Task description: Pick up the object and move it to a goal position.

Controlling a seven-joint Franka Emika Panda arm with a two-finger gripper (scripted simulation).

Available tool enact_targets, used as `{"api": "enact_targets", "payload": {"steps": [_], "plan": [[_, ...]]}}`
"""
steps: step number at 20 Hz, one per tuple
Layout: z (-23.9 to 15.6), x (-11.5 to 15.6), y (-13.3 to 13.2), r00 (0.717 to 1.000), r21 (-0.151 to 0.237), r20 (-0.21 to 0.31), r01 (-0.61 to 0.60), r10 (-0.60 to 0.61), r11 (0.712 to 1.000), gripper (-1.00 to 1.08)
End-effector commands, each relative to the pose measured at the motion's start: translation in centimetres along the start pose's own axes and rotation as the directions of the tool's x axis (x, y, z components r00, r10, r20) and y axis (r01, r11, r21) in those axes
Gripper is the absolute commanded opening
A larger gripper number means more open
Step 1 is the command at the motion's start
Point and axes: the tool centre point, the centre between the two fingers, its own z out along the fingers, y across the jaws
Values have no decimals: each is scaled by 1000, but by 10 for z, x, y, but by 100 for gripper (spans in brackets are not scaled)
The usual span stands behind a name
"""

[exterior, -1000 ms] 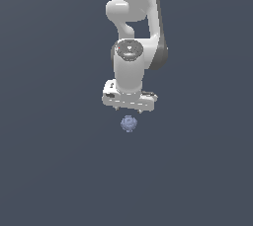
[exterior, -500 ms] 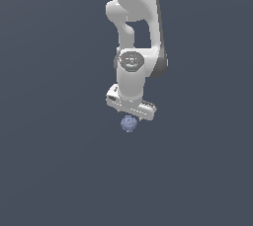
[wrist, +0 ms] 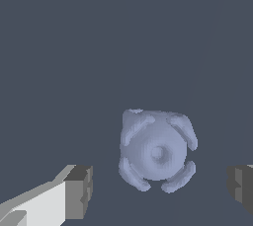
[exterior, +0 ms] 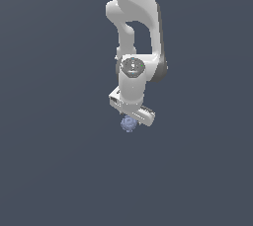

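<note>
The object is a small pale blue-grey bumpy ball (exterior: 129, 124) on the dark grey floor. In the exterior view it sits just below the white gripper (exterior: 132, 117), partly covered by the hand. In the wrist view the ball (wrist: 157, 150) lies between the two dark fingertips (wrist: 79, 192), with clear gaps on both sides. The gripper (wrist: 160, 188) is open and touches nothing. The jaws stand wide apart, wider than the ball.
The white arm (exterior: 134, 32) rises above the gripper towards the top of the exterior view. The floor (exterior: 59, 161) around is plain dark grey with nothing else on it.
The gripper has come down over the ball and its hand has turned at an angle. The ball has stayed in place.
</note>
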Motion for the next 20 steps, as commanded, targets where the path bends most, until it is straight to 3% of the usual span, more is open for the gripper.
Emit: {"api": "enact_targets", "payload": {"steps": [1,10,20], "plan": [[3,0,0,1000,1,-2,-25,25,1000,100],[8,0,-1,999,1,-3,-37,37,999,100],[51,-1,0,999,1,-3,-42,42,999,100]]}}
